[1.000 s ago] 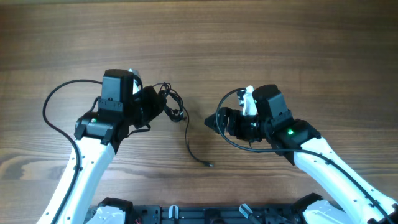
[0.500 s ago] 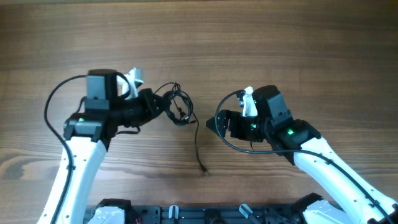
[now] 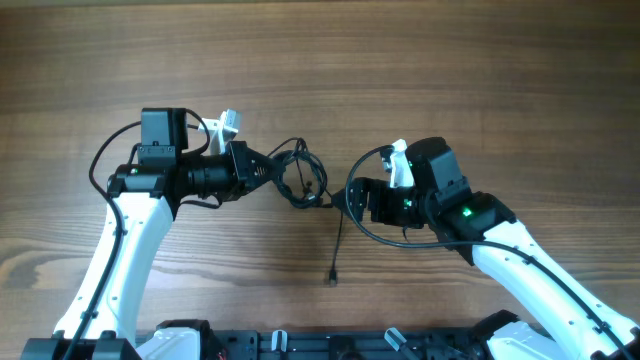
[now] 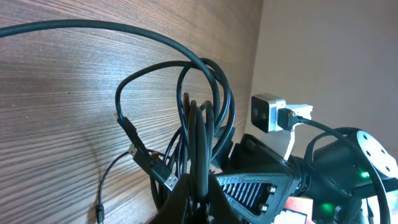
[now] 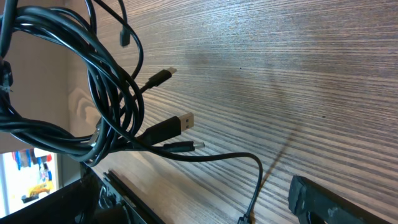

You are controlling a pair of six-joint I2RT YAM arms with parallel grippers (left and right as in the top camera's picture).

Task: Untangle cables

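Left claw [image 3: 264, 171] has swung toward right claw [image 3: 347, 197], pinching knotted cables [image 3: 300, 180]; one loose end trails over the desk [image 3: 450, 60]; right claw spread wide, just beside them.

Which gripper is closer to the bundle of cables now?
Left. The left gripper is shut on the bundle of cables and holds it at one side. The right gripper is open just beside the bundle's other side, gripping nothing.

The cables [image 4: 198, 143] look smooth, slightly glossy black plastic, perhaps rubber; the table [image 3: 420, 60] is matt grained wood.
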